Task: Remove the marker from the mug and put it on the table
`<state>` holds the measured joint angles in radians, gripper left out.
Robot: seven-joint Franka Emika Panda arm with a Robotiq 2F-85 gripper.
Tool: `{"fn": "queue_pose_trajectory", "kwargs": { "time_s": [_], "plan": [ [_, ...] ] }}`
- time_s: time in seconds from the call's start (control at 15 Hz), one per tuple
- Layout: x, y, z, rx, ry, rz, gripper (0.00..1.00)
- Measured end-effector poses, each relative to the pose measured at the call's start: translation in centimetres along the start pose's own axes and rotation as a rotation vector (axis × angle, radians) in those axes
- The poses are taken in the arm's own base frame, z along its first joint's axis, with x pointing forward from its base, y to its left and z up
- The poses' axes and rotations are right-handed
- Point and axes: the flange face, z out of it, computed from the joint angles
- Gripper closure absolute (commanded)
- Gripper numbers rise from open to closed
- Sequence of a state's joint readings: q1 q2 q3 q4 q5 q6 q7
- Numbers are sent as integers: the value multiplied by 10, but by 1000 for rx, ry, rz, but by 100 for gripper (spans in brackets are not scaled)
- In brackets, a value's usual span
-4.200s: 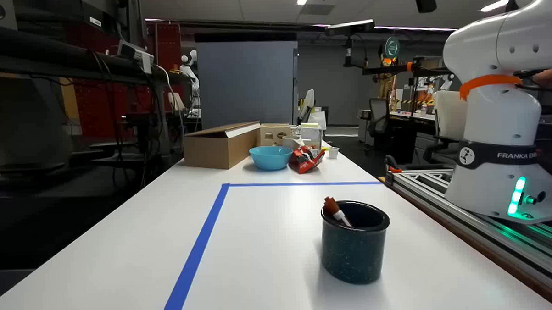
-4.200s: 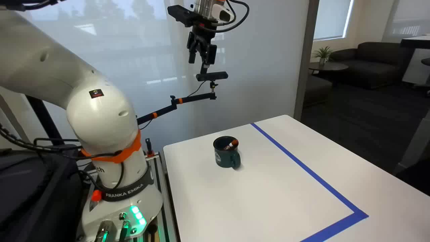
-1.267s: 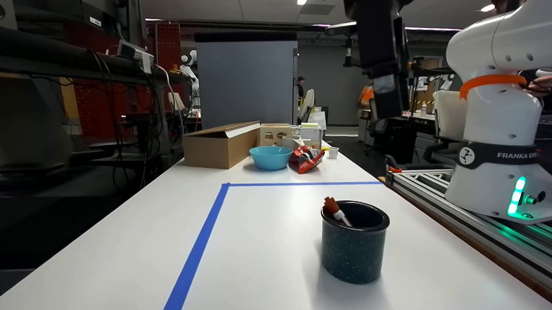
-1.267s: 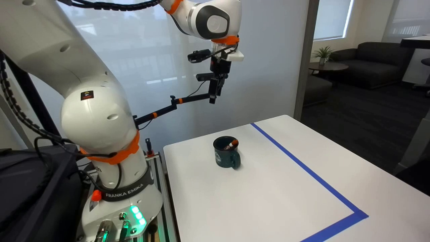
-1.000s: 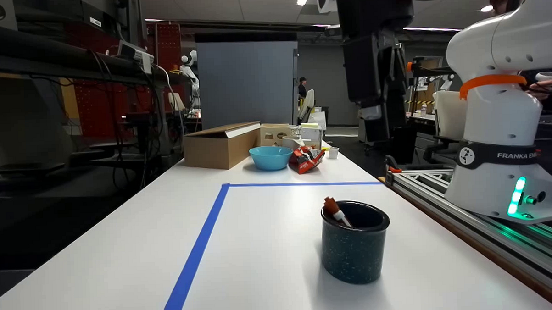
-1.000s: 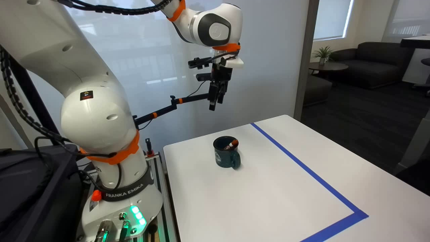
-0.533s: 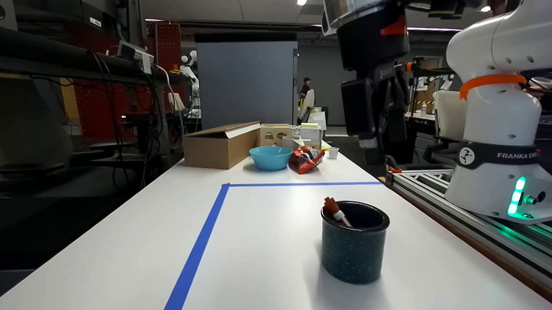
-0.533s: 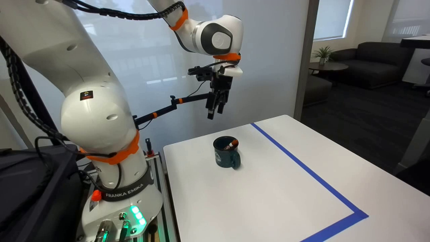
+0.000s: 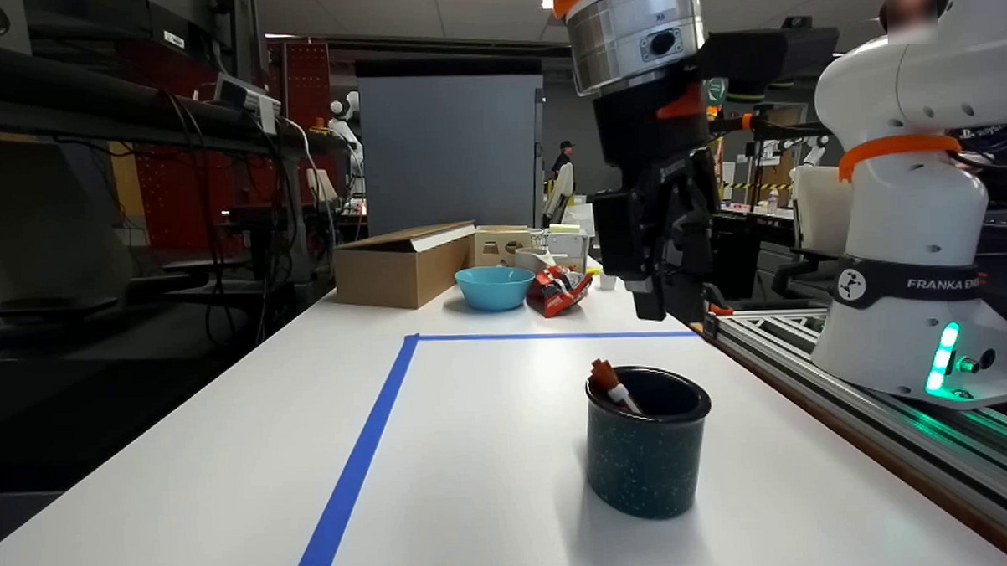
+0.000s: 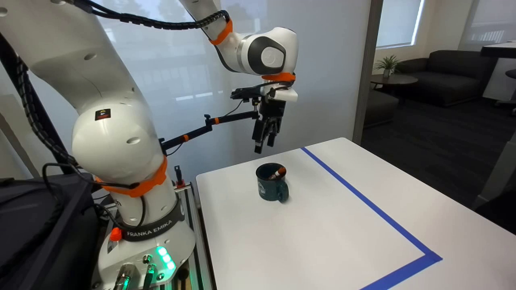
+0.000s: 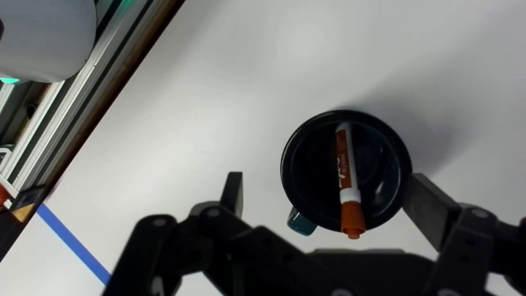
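Note:
The dark teal mug (image 9: 644, 471) stands upright on the white table (image 9: 493, 451); it also shows in an exterior view (image 10: 268, 189) and in the wrist view (image 11: 294, 181). The marker (image 11: 347, 172) has a reddish-brown and white body and an orange-brown cap. It leans inside the mug, cap end up and over the rim. My gripper (image 10: 265, 147) is above the mug, tilted, with its fingers apart and nothing between them. In the wrist view the open fingers (image 11: 326, 181) lie on either side of the marker's capped end, with the right finger overlapping the mug's rim in the picture.
Blue tape (image 9: 367, 443) marks lines on the table. Farther along stand a cardboard box (image 9: 394, 274), a light blue bowl (image 9: 495, 290) and a crumpled red bag (image 9: 558, 291). The mug's handle (image 11: 301, 223) shows in the wrist view. The robot base (image 9: 916, 336) stands beside the table's edge.
My gripper has come down from high up and is now lower and closer to the mug. The fingers stay open. The mug and marker have not moved.

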<state>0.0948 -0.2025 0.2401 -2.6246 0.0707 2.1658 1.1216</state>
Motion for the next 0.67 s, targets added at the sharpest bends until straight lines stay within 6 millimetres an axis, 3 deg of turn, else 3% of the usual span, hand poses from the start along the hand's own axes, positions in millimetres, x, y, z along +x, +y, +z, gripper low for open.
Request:
{"fn": "queue_pose_trajectory", "kwargs": {
  "time_s": [0.4, 0.67],
  "plan": [
    [28, -5, -7, 118, 88, -55, 0],
    [27, -12, -11, 175, 96, -103, 0]
  ]
}}
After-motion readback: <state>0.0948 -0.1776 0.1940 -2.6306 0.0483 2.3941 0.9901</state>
